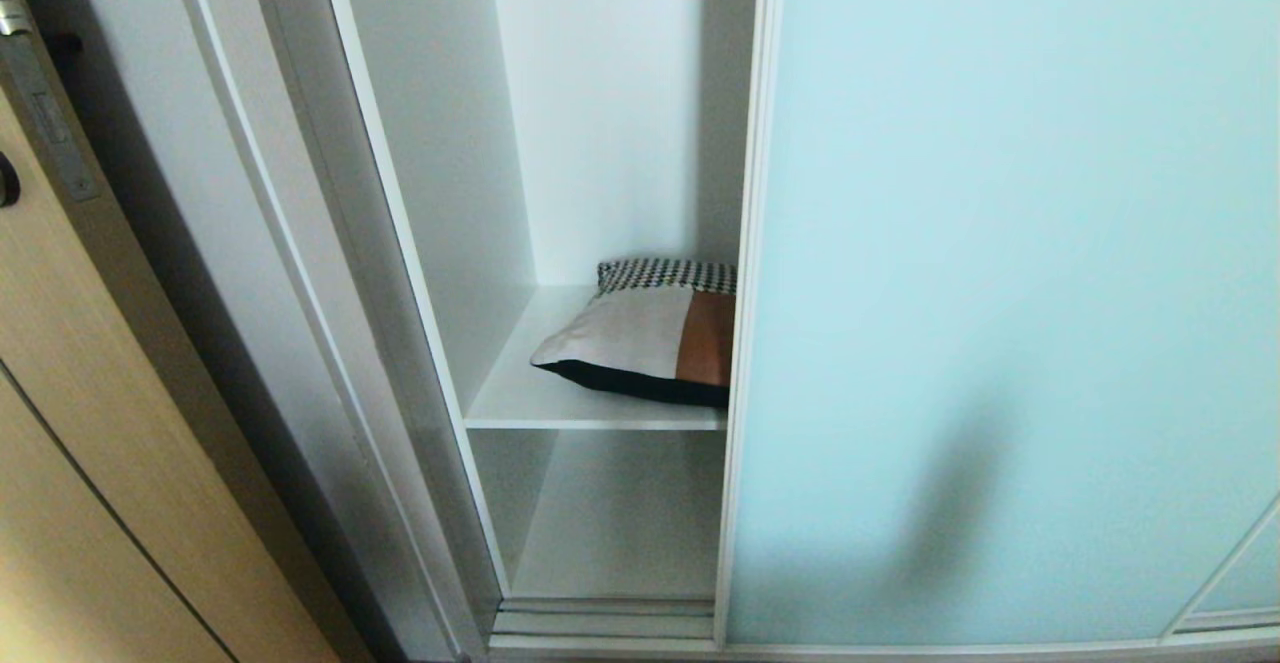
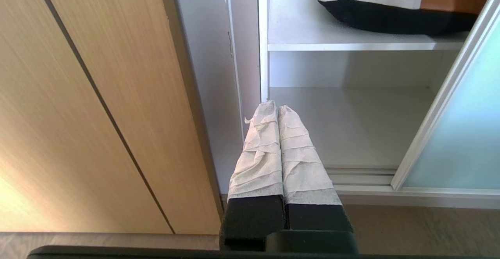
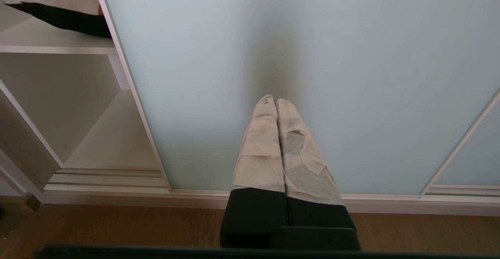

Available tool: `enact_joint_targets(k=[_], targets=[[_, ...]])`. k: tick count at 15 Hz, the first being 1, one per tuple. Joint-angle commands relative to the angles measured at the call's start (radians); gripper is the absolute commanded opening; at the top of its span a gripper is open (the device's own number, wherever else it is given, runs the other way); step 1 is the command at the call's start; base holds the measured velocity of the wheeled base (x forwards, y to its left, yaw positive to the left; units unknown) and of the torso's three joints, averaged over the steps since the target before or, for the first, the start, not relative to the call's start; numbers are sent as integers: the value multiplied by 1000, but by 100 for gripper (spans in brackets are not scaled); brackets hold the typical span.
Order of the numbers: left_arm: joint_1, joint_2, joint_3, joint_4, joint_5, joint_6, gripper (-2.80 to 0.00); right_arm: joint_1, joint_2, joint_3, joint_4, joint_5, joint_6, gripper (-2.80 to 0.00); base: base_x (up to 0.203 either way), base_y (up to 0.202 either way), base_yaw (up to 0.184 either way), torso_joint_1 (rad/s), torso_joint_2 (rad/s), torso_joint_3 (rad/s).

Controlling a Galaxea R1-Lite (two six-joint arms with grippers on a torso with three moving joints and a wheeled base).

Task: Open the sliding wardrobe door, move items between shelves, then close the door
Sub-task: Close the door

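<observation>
Both arms are parked low in front of the wardrobe, each pincer pointing slantwise down toward it and holding nothing. The left pincer (image 2: 277,108) has its two tape-wrapped fingers pressed together, fully closed, and faces the wardrobe's left side panel (image 2: 211,95), just beside the open bay. The right pincer (image 3: 272,102) is closed in the same way and faces the sliding wardrobe door (image 1: 1000,293), short of the glass, above the wood-grain floor (image 3: 117,227).

The sliding wardrobe door is partly open, its silver frame edge standing at the right of the exposed bay. Inside the bay, the lower shelf (image 1: 620,533) is bare. On the upper shelf (image 1: 520,393) lies the patchwork cushion (image 1: 650,338), its right part hidden behind the door's edge. Left of the wardrobe stands a tan wooden door (image 1: 90,463).
</observation>
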Motion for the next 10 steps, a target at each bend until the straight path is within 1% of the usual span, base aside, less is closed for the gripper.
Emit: enact_joint_targets(k=[1,10], targets=[[1,1,0,0,0,0,-280,-1,2,1,0,-1,0,-280,0,0,0,0,0,0],[1,1,0,0,0,1,-280,0,2,2,0,-1,0,-280,0,0,0,0,0,0]])
